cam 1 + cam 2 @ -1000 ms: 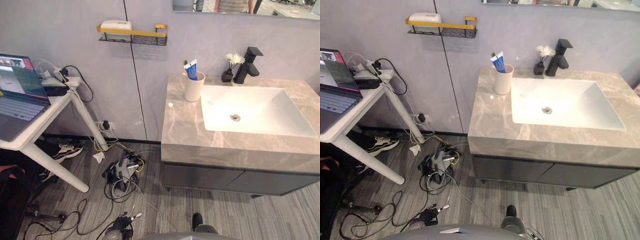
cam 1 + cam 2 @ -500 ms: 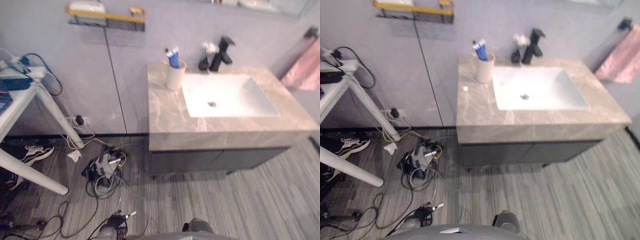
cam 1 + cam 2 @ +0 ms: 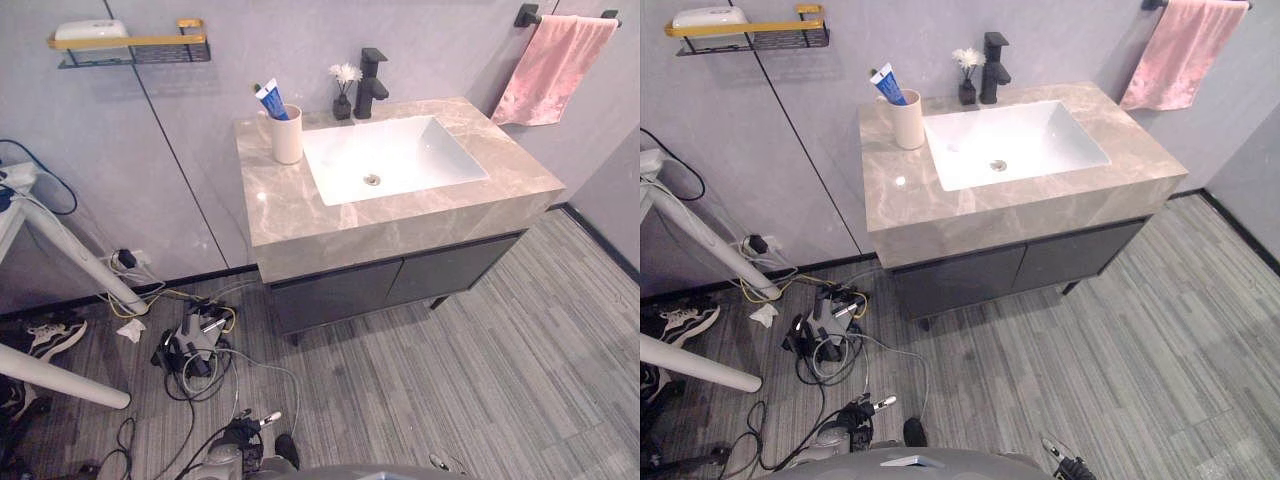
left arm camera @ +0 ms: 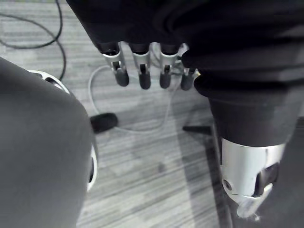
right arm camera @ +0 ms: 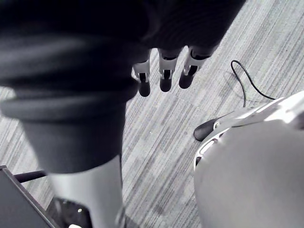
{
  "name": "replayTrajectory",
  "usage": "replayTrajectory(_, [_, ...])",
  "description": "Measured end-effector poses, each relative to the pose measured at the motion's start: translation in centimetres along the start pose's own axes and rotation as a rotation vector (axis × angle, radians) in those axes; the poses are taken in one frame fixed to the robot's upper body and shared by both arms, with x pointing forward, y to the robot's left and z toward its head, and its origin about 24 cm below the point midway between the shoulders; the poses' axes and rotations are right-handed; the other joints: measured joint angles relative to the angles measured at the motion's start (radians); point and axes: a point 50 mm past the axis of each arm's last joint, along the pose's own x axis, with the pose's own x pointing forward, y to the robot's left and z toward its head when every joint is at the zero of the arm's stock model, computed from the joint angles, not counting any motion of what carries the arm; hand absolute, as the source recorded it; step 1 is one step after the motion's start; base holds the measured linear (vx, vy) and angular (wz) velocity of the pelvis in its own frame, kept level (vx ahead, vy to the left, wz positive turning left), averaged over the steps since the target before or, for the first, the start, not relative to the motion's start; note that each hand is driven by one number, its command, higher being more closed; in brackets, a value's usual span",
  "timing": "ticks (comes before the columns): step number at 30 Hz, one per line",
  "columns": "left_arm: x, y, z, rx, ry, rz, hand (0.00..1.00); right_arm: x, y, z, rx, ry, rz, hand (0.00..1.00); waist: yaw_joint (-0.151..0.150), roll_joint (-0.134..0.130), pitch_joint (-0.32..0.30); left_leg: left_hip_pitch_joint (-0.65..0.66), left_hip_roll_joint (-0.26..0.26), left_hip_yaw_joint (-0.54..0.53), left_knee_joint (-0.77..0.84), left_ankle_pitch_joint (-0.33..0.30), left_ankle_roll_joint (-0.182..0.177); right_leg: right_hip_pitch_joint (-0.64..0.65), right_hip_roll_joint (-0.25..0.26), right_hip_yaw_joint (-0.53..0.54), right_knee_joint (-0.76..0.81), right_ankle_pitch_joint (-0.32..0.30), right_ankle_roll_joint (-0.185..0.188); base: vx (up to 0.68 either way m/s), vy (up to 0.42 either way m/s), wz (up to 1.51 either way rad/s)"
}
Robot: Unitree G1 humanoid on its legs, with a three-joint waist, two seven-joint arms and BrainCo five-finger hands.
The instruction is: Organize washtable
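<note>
Fingers (image 4: 144,80) of my left hand (image 4: 165,76) hang straight and relaxed over the striped floor (image 4: 142,156), holding nothing. My right hand (image 5: 166,81) hangs the same way, slack and empty. Nothing of the job is picked up yet.

The counter (image 3: 290,205) stands ahead of me against the wall, well apart from both hands. On its left rear corner, just beside the white sink basin (image 3: 410,150), is a pale cup (image 3: 287,138) with a blue-and-white toothpaste tube (image 3: 268,98) leaning out of it. A small dark vase (image 3: 343,104) of white flowers sits right next to the black faucet (image 3: 370,82). A pink towel (image 3: 552,62) hangs on the wall to the right, and a wire wall shelf (image 3: 135,48) is mounted off to the left.

As I judge it, the step in hand is the approach. I should turn right and move toward the counter's right end. I would lift an arm only once I am close, wrap the cup low around its body, and keep it upright so the tube does not tip out.
</note>
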Motion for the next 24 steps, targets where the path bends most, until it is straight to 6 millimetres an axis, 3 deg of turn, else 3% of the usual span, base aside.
replayTrajectory(2, [0.2,0.2,0.8,-0.003,-0.020,0.005,0.00,0.0,0.0,0.1,0.003,-0.012,-0.001,0.00,0.004,0.016,0.030,-0.049,0.067,0.016,0.174,-0.086,-0.016,0.007,0.026,0.032,0.006,0.002,-0.011,-0.14,-0.068,-0.31])
replayTrajectory(3, [0.2,0.2,0.8,-0.003,-0.021,0.005,0.00,0.0,0.0,0.1,0.003,-0.013,-0.001,0.00,0.005,0.017,0.030,-0.053,0.072,0.017,0.186,-0.091,-0.016,0.007,0.028,0.034,0.007,0.001,-0.012,-0.13,-0.044,-0.78])
replayTrajectory(4, [0.2,0.1,0.9,-0.010,-0.025,0.002,0.00,0.0,-0.4,0.7,0.004,-0.037,-0.009,0.00,0.006,0.048,0.061,-0.076,0.144,0.016,0.350,-0.166,-0.015,0.022,0.066,0.089,0.017,0.001,-0.023,-0.10,-0.042,-1.06])
replayTrajectory(5, [0.2,-0.1,1.0,-0.031,-0.025,0.003,0.00,0.1,-0.8,0.9,0.001,-0.039,-0.019,0.00,0.006,0.070,0.075,-0.095,0.152,-0.087,0.425,-0.185,-0.020,0.019,0.087,0.139,0.030,0.001,-0.028,-0.09,-0.050,-1.25])
replayTrajectory(6, [0.2,-0.1,0.9,-0.048,-0.025,0.004,0.00,0.1,-0.9,0.9,0.000,-0.041,-0.022,0.00,0.007,0.066,0.078,-0.104,0.147,-0.140,0.450,-0.190,-0.027,0.015,0.092,0.161,0.035,0.004,-0.033,-0.10,-0.051,-1.15])
replayTrajectory(7, [0.2,-0.4,1.0,-0.061,-0.026,0.000,0.00,0.1,-1.1,1.0,-0.001,-0.042,-0.028,0.00,0.005,0.070,0.083,-0.123,0.102,-0.290,0.466,-0.227,-0.070,0.003,0.095,0.208,0.043,0.007,-0.036,-0.09,-0.006,-0.94])
replayTrajectory(9, [0.1,-1.2,0.9,-0.099,-0.025,-0.018,0.00,0.0,-1.8,1.2,-0.002,-0.050,-0.044,0.00,0.011,0.100,0.083,-0.120,0.013,-0.483,0.430,-0.263,-0.102,-0.040,0.115,0.302,0.069,0.007,-0.036,-0.07,0.118,-1.37])
replayTrajectory(12, [0.0,-1.2,0.6,-0.167,-0.015,-0.002,0.00,0.0,-1.7,1.4,-0.055,-0.071,-0.026,0.00,0.017,0.095,0.073,-0.073,-0.086,-0.590,0.380,-0.319,-0.101,-0.087,0.146,0.493,0.062,0.012,-0.056,0.07,0.159,-1.35])
replayTrajectory(13, [-0.1,-0.7,-0.1,-0.205,-0.004,0.019,0.00,0.0,-1.4,1.5,-0.083,-0.074,-0.012,0.00,0.031,0.094,0.068,-0.068,-0.097,-0.597,0.376,-0.326,-0.087,-0.105,0.161,0.542,0.098,0.009,-0.076,0.09,0.189,-1.45])
replayTrajectory(15, [-0.3,0.0,-0.4,-0.250,-0.018,0.044,0.00,0.0,-1.2,1.4,-0.111,-0.073,-0.005,0.00,0.034,0.079,0.063,-0.047,-0.081,-0.508,0.376,-0.331,-0.077,-0.130,0.172,0.606,0.153,0.003,-0.070,0.11,0.108,-1.24])
replayTrajectory(18, [-0.7,-1.1,-1.5,-0.263,0.009,0.024,0.00,-0.1,-1.7,1.4,-0.209,-0.075,-0.002,0.00,0.024,0.092,-0.015,-0.011,-0.065,-0.417,0.343,-0.337,-0.053,-0.144,0.189,0.696,0.140,-0.013,-0.072,0.26,0.100,-1.00])
replayTrajectory(21, [-0.5,-1.3,-0.8,-0.244,-0.006,0.015,0.00,0.0,-1.1,2.1,-0.217,-0.095,0.017,0.00,0.024,0.095,-0.044,0.023,-0.070,-0.340,0.263,-0.290,-0.014,-0.183,0.189,0.750,0.142,0.002,-0.050,0.29,0.081,-0.78])
replayTrajectory(24, [-0.3,-2.1,0.2,-0.196,-0.030,-0.015,0.00,0.1,-0.8,3.0,-0.205,-0.118,0.022,0.00,0.019,0.097,-0.045,0.024,-0.099,-0.324,0.288,-0.259,-0.021,-0.198,0.182,0.747,0.164,0.006,-0.049,0.23,0.007,-0.91])
